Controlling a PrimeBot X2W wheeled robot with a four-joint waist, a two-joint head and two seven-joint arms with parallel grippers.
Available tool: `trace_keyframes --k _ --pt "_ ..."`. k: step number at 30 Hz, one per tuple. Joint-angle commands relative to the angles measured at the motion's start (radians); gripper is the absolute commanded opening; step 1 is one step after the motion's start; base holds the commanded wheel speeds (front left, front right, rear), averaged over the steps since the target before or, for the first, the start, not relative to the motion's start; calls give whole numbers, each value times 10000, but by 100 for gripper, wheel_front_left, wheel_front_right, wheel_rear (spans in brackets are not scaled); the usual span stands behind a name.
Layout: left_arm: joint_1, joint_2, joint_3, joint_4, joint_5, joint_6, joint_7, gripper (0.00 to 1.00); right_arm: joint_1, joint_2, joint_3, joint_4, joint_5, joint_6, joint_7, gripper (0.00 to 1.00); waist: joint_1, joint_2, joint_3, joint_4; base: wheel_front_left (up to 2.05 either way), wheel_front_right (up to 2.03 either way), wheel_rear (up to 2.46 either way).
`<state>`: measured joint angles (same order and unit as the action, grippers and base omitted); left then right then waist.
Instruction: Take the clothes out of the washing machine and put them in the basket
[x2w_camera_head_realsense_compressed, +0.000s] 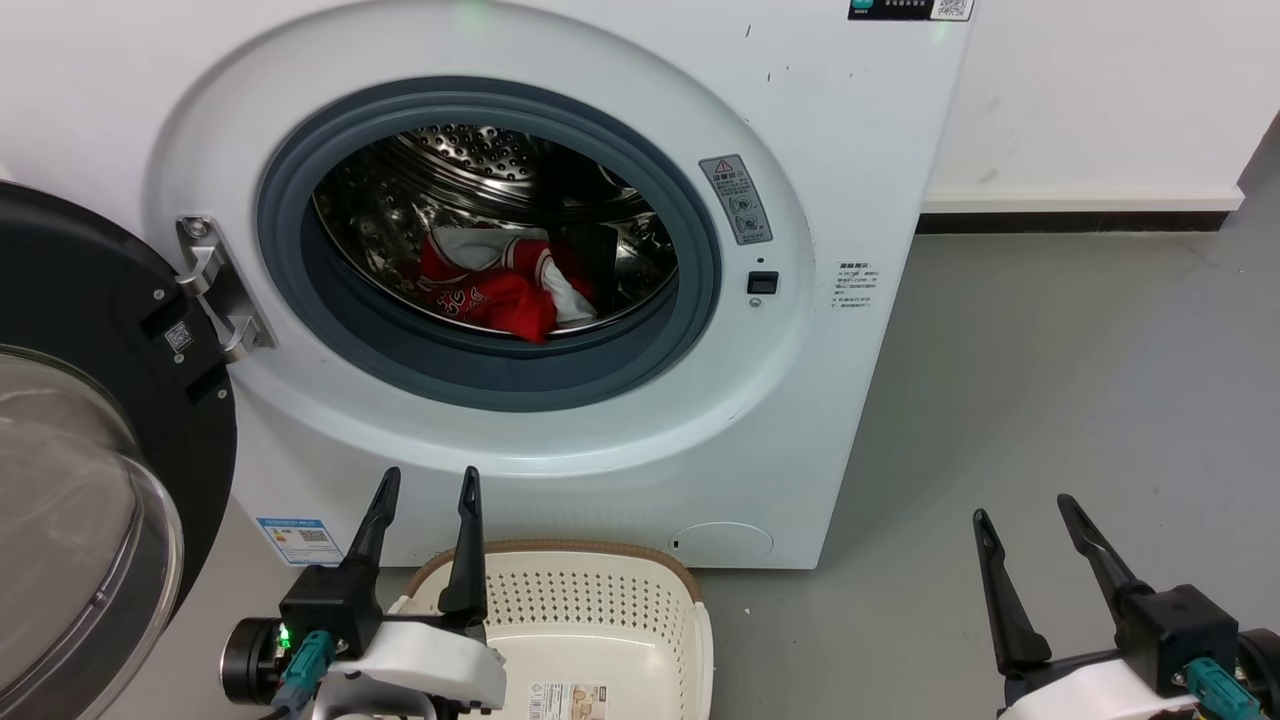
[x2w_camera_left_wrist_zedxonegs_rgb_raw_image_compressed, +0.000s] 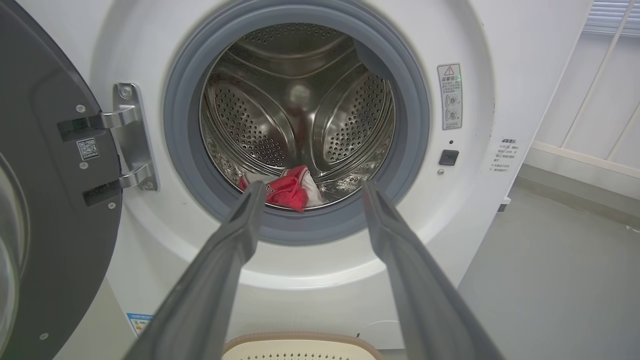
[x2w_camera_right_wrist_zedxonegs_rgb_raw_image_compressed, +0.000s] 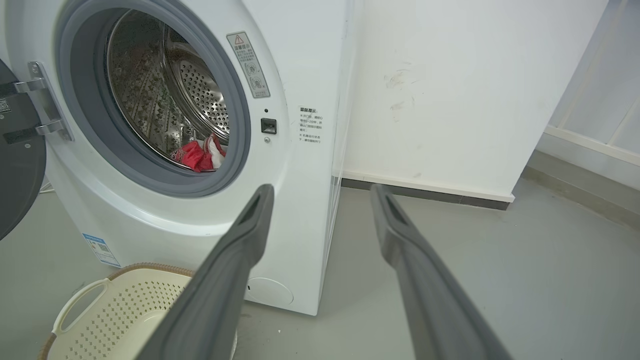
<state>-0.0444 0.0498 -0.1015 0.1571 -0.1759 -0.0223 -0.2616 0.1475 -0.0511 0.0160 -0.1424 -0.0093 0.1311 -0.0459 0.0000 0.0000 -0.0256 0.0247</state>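
Right now my left claw (x2w_camera_head_realsense_compressed: 429, 472) is spread wide and empty, by the basket (x2w_camera_head_realsense_compressed: 590, 600) on the floor. My right claw (x2w_camera_head_realsense_compressed: 1023, 507) is spread and empty too. The red clothes (x2w_camera_head_realsense_compressed: 495, 285) lie low inside the washing machine (x2w_camera_head_realsense_compressed: 800, 400), its door (x2w_camera_head_realsense_compressed: 90, 330) swung open.

I note a scuffed white wall (x2w_camera_right_wrist_zedxonegs_rgb_raw_image_compressed: 450, 85), a dark skirting strip (x2w_camera_head_realsense_compressed: 1070, 222) at its base, and a smooth grey floor (x2w_camera_head_realsense_compressed: 1060, 400).

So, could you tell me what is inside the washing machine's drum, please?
A crumpled red-and-white garment lies on the drum floor near the opening. Anything beneath it is covered.
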Motion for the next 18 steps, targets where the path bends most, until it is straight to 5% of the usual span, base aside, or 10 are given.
trace_keyframes --k 1,18 --pt "92 9 5 44 133 55 -51 100 106 16 -10 19 22 -7 22 100 0 0 10 -4 0 0 0" --pt "-1718 427 375 1236 485 -78 -40 100 -472 18 250 -453 156 -7 0 100 0 0 1282 -442 0 0 0"
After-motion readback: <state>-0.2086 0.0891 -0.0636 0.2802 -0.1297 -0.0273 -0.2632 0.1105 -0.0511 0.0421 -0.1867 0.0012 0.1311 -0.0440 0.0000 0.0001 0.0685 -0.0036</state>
